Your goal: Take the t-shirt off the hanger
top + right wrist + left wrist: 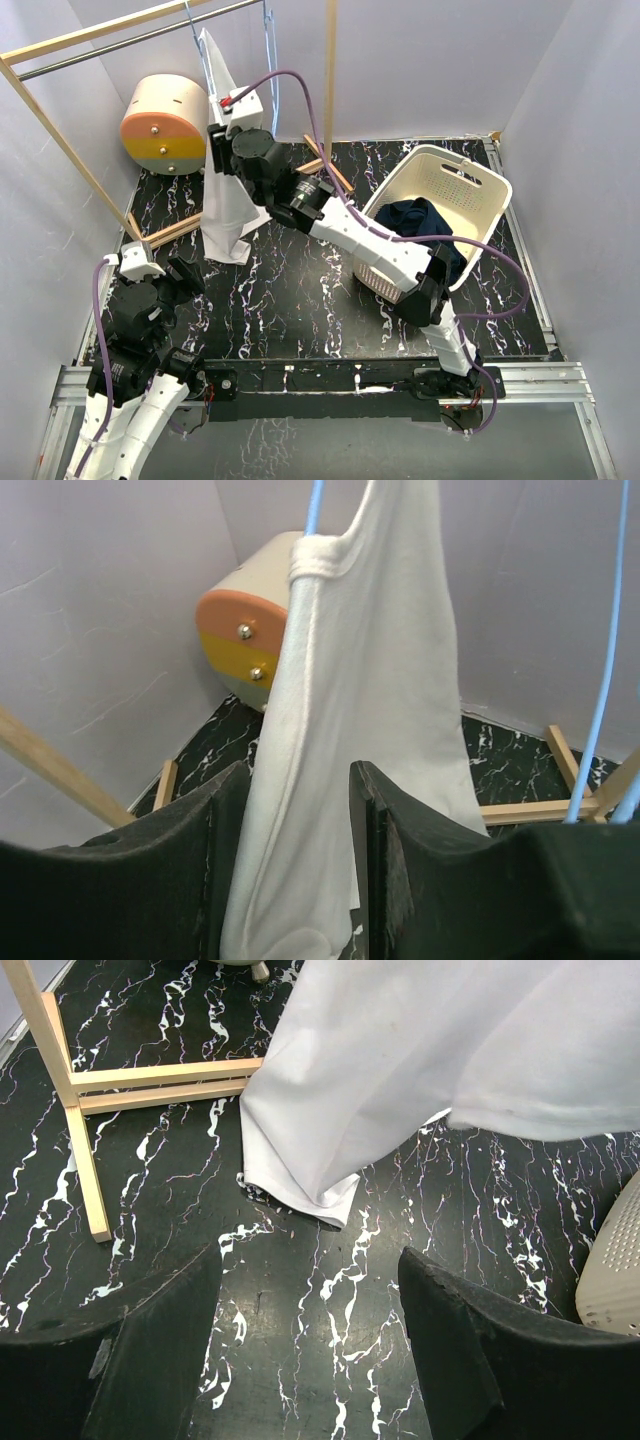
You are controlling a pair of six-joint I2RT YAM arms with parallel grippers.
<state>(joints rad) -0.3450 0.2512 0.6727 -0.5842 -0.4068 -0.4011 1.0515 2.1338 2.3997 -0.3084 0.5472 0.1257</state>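
The right arm stretches diagonally across the black marble table point(300, 300) from its base at the near right, reaching up to the back left. Its right gripper point(218, 135) point(300, 775) is raised at the white t-shirt point(228, 205) point(380, 630), fingers closing around a bunched fold below the collar. The left arm sits folded at the near left. Its left gripper point(192, 272) point(310, 1260) is tilted down over bare tabletop, fingers spread wide and holding nothing.

The t-shirt hangs from the blue hanger point(193, 35) point(605, 660) on the metal rail point(120, 42) of the wooden rack point(60, 135). Its hem point(300, 1185) touches the table just beside the rack's foot point(85, 1140).

Open tabletop lies in front of the shirt. The white laundry basket point(480, 175), holding a dark garment point(420, 220), stands at the right, partly under the right arm. A cream and orange drum point(165, 125) sits behind the rack.

The hanger's hook is cut off at the frame's top, and the right arm hides part of the shirt.
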